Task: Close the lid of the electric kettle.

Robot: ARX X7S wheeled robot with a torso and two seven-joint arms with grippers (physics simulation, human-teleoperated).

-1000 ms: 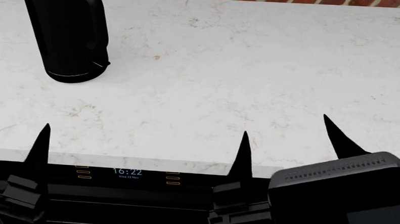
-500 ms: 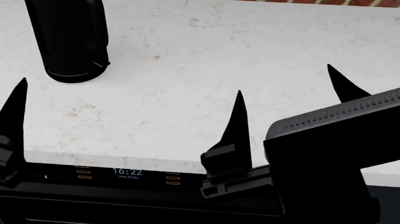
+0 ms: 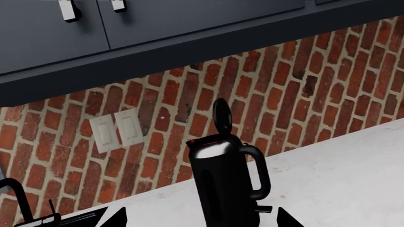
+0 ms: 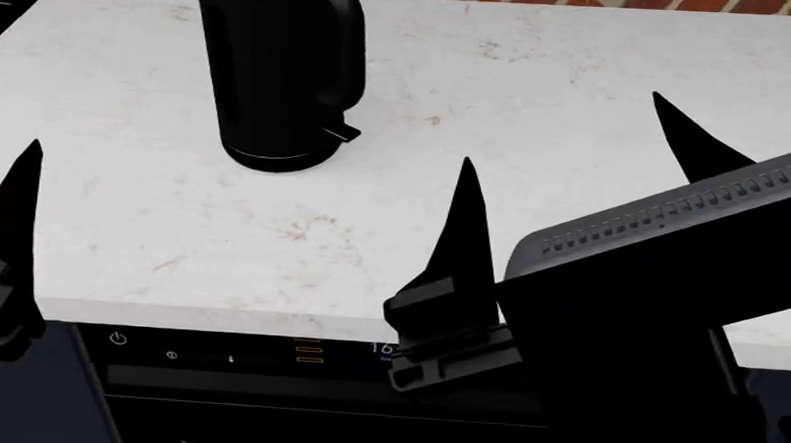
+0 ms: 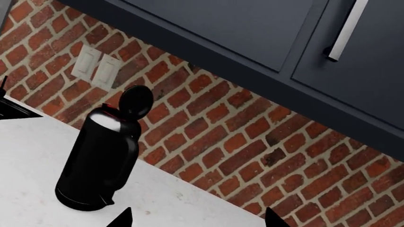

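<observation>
- Since half a second ago, the electric kettle [image 4: 279, 71] is seen shifted rightward in the head view, now nearer the middle at the back of the surface [image 4: 576, 79].
- Its lid [image 3: 222, 117] is stood upright, hinged open.
- Both the left claw [image 4: 242, 220] and right claw [image 4: 578, 169] are spread wide, nothing gripped, well short of the kettle.

Black arms; pointed black fingers [image 4: 465, 225]; grey ribbed block [image 4: 662, 228].
</observation>
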